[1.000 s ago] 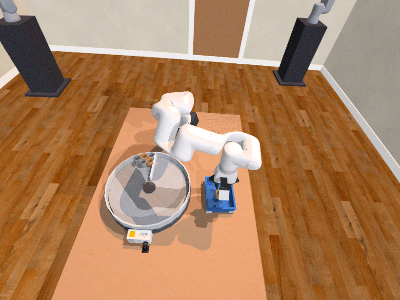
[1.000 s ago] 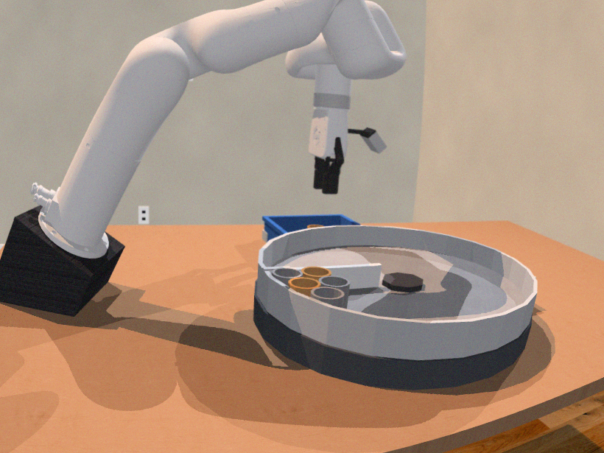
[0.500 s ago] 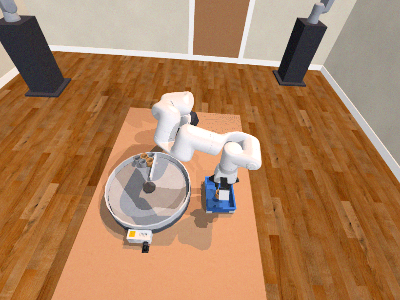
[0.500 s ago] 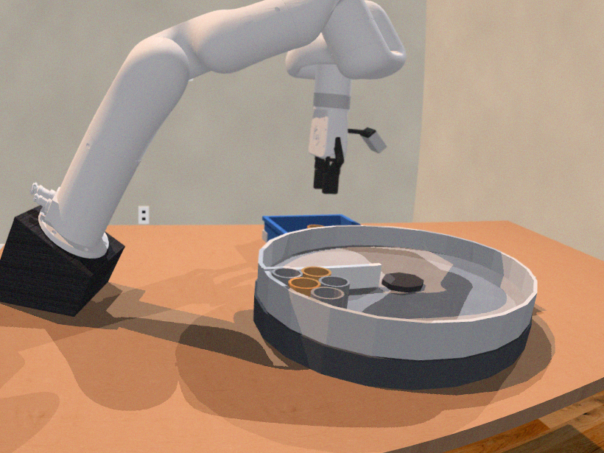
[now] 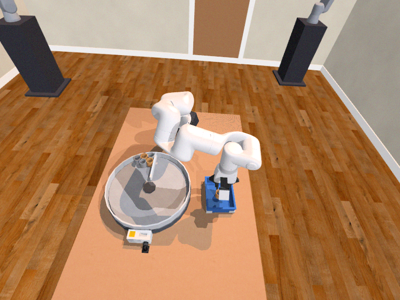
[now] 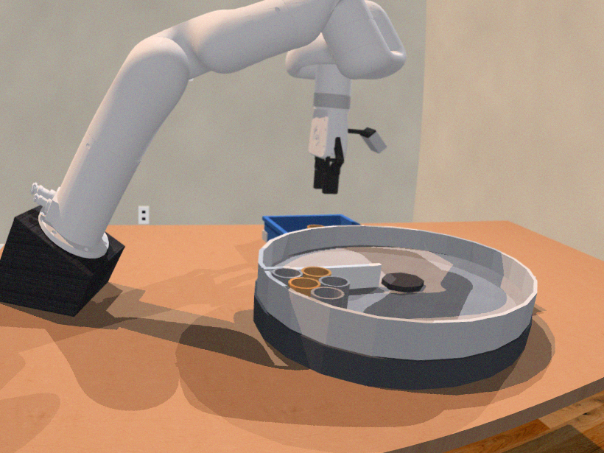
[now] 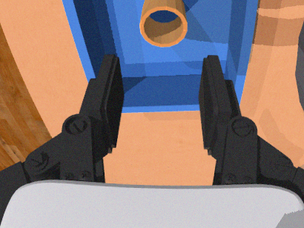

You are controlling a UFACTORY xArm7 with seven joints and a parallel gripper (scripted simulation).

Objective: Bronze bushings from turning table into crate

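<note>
My gripper [image 6: 325, 189] [image 7: 161, 75] is open and empty, high above the blue crate [image 5: 220, 210] [image 6: 274, 226] [image 7: 159, 108]. One bronze bushing [image 5: 216, 193] [image 6: 315, 226] [image 7: 163, 0] stands in the crate, ahead of the fingertips in the wrist view. On the turning table [image 5: 166, 207] [image 6: 428, 339], a bronze bushing [image 5: 149, 164] [image 6: 316, 272] stands by the white bar and another bronze bushing [image 5: 143, 155] [image 6: 303, 283] touches the group near the rim. Three steel bushings stand close around them: one steel bushing [image 5: 150, 155], a second steel bushing [image 5: 142, 162] and a third steel bushing [image 5: 136, 158].
The white bar [image 5: 152, 170] [image 6: 364, 274] runs inward from the turning table's raised rim beside the bushings. A dark hub [image 5: 149, 187] [image 6: 402, 282] stands at its centre. A white control box [image 5: 139, 236] sits in front of the turning table. The crate has raised walls.
</note>
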